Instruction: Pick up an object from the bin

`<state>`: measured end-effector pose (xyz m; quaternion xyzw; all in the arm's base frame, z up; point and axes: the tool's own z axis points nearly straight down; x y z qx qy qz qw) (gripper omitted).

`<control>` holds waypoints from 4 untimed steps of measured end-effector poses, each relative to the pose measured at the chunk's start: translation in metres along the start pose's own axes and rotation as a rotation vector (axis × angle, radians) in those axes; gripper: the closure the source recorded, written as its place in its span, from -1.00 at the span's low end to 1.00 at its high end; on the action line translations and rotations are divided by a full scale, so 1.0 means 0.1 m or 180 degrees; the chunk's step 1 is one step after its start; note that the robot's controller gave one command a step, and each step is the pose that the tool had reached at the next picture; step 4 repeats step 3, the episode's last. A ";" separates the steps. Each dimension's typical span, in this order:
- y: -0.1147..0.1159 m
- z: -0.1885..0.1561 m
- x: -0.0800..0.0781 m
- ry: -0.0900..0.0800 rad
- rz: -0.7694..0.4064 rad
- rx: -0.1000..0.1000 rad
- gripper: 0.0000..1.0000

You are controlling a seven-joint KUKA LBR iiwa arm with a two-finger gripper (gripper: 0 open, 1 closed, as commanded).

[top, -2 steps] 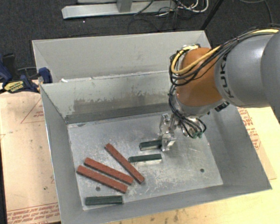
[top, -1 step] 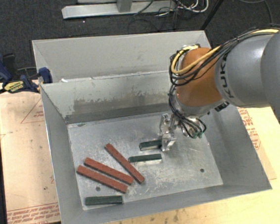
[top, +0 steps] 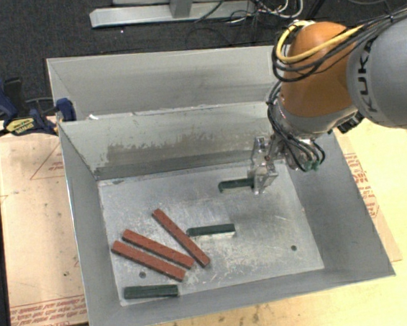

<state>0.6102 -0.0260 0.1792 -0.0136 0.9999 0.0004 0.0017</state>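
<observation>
The dark green stick sits level toward the back right of the bin, its right end pinched between the closed jaws. Gripped so far off centre, it could pivot or slip free on lifting, dropping towards the red-brown sticks and second green stick

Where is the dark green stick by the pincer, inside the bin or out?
Inside: the dark green stick lies over the bin floor, one end at the pincer. Whether it is gripped, cannot tell.
</observation>
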 end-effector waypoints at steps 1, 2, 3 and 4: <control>0.00 0.00 0.00 0.0000 0.0000 0.0000 1.00; 0.07 -0.11 0.00 0.0002 0.0023 0.0000 1.00; -0.05 -0.92 -0.10 -0.0001 -0.0086 0.0001 1.00; -0.05 -0.92 -0.10 -0.0001 -0.0086 0.0001 1.00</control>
